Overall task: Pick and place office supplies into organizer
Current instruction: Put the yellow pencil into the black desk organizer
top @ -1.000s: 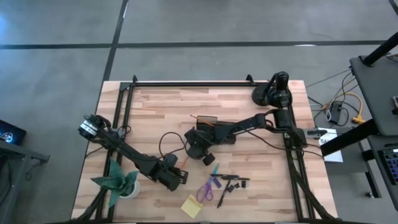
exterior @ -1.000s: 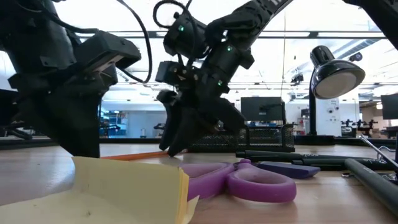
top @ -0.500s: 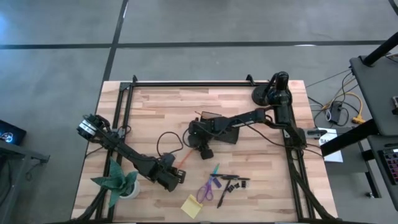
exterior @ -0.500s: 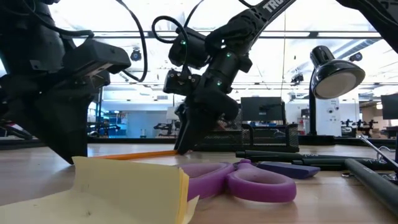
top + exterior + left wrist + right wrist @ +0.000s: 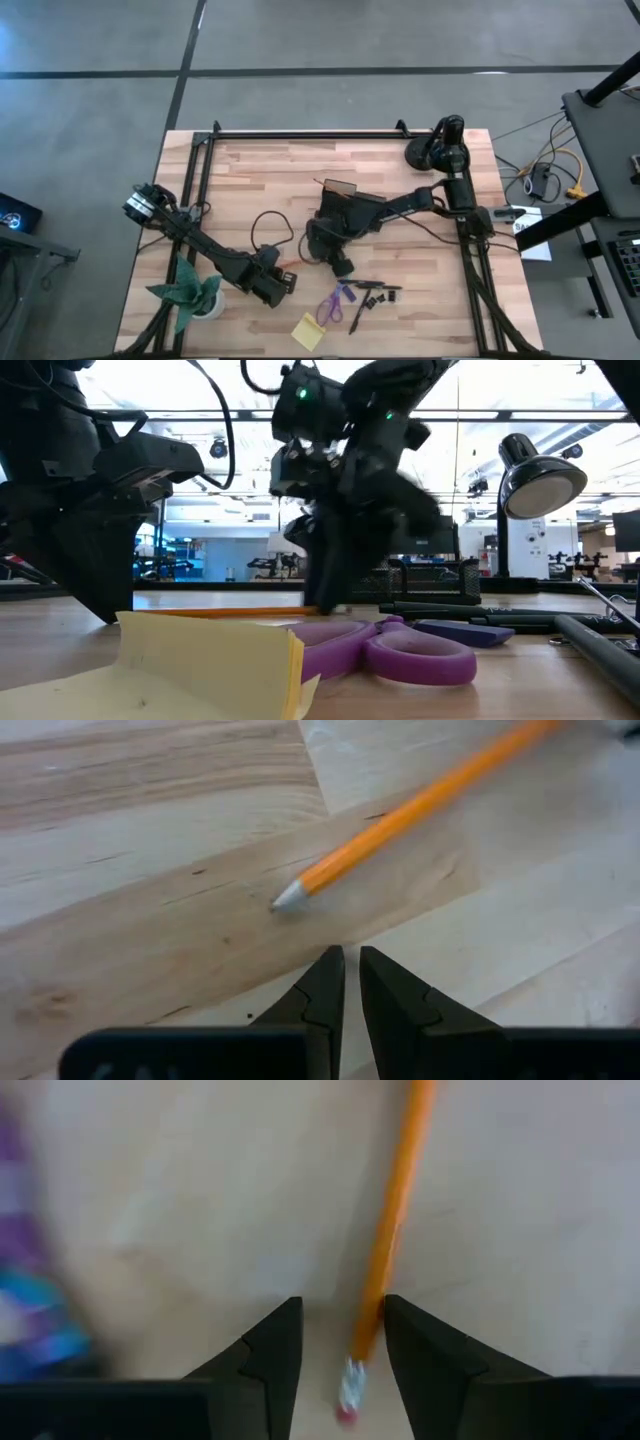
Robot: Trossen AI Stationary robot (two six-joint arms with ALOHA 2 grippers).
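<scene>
An orange pencil (image 5: 220,611) lies flat on the wooden table. Its sharpened tip (image 5: 290,898) is just ahead of my left gripper (image 5: 350,975), which is shut, hangs above the wood and holds nothing. My right gripper (image 5: 342,1330) is open, points steeply down, and has a finger on each side of the pencil's eraser end (image 5: 348,1385). The purple-handled scissors (image 5: 330,305), yellow sticky-note pad (image 5: 308,330), black pen (image 5: 357,316) and small black clips (image 5: 385,297) lie near the front edge. The dark organizer (image 5: 338,188) stands mid-table, partly hidden by the right arm. My right gripper comes from above, slanting, and its fingers lie along the pencil, one on each side of the eraser end (image 5: 370,1320). The pencil runs close beside one finger (image 5: 420,1345). I cannot tell whether it touches that finger.
A green paper plant (image 5: 190,290) stands at the front left corner. A black desk lamp (image 5: 435,150) stands at the far right. A dark frame rail (image 5: 300,133) runs along the far edge, and cables loop beside both arms. Bare wood shows across the far left.
My right gripper has first drawn back a little toward the far edge. It has then swung toward the near edge and the scissors, rolling about its own axis, and has come down over the pencil's eraser end. Its fingers have stayed open.
</scene>
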